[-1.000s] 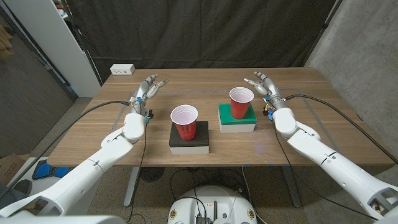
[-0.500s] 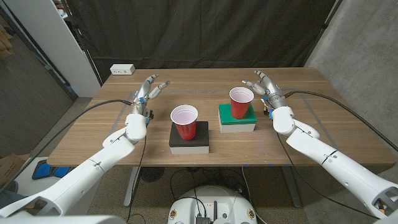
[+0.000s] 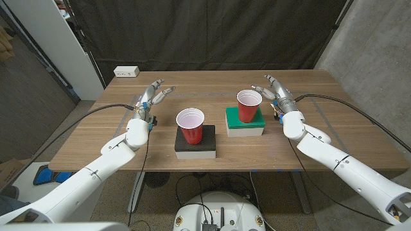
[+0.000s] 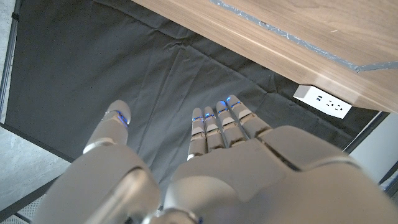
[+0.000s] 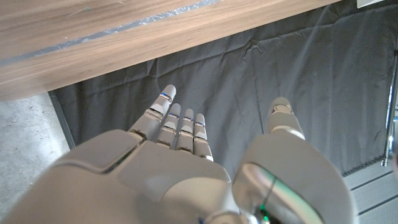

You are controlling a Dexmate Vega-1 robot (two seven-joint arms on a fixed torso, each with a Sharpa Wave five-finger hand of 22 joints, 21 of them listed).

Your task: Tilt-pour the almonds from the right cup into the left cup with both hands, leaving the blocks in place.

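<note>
So the robot is basically sitting at the approach stage here, nothing grabbed yet. The left hand [image 3: 154, 94] is hovering out to the side of the left cup [image 3: 190, 125], fingers spread and holding nothing, and the right hand [image 3: 276, 90] is doing the same just beside the right cup [image 3: 249, 105], also empty with fingers apart. The wrist views are backing that up, both showing extended fingers with nothing in them.

The left cup is standing upright on the black block [image 3: 196, 144], and the right cup is standing upright on the green block [image 3: 244, 122]. Can't make out the almonds from this angle, too small to tell.

Next move, I'm guessing, is calling for each hand to close around its own cup, then the right one lifting and tipping over the left rim without nudging either block.

Everything is sitting on a wooden table [image 3: 321, 128], with a white power strip [image 3: 126, 71] lying at the far left corner. A dark curtain [image 3: 212, 32] is hanging behind the table, and a concrete wall is running along the right.
</note>
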